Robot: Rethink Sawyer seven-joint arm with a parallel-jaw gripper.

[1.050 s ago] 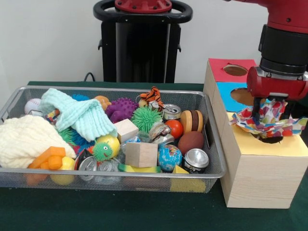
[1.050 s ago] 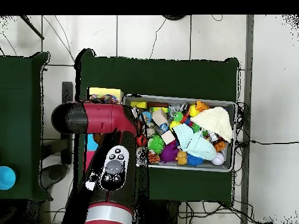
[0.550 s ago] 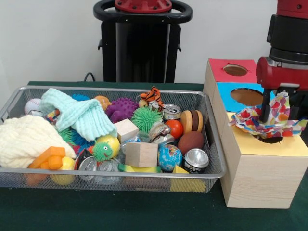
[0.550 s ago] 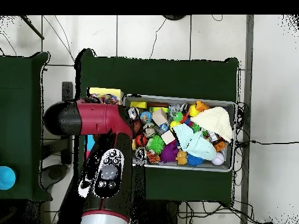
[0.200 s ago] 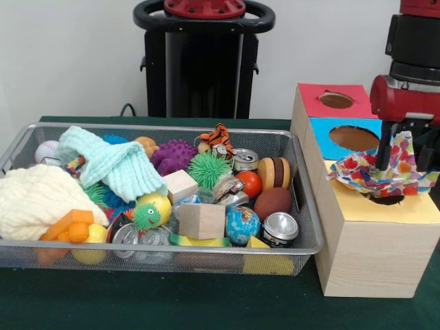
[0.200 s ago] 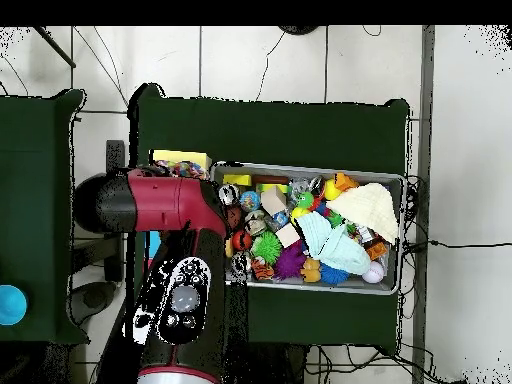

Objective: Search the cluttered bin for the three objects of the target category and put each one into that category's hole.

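Front view: wire mesh bin (image 5: 302,237) across left and centre of frame, packed w/ clutter: cream knit cloth (image 5: 38,199) at far left, mint knit cloth (image 5: 113,165) above it, wooden cube (image 5: 201,220) at centre front, globe ball (image 5: 243,225) and silver can (image 5: 280,228) just right of cube, green spiky ball (image 5: 208,169) and purple spiky ball (image 5: 173,156) toward back, tiger toy (image 5: 218,137) at back rim. Wooden sorting box (image 5: 364,254) at right of frame, just beside bin; red, blue and yellow top panels, each w/ a hole. Colourful patterned cloth (image 5: 375,175) draped over yellow panel's hole, partly bunched upward. Gripper (image 5: 407,148) at upper right, above the cloth, fingers apart w/ raised fold of cloth between them; grip on it not clear. Overhead view: red arm (image 6: 165,205) covers left-centre of frame and hides gripper; bin at centre right, yellow end of box (image 6: 180,158) and bit of cloth peeking out above arm.
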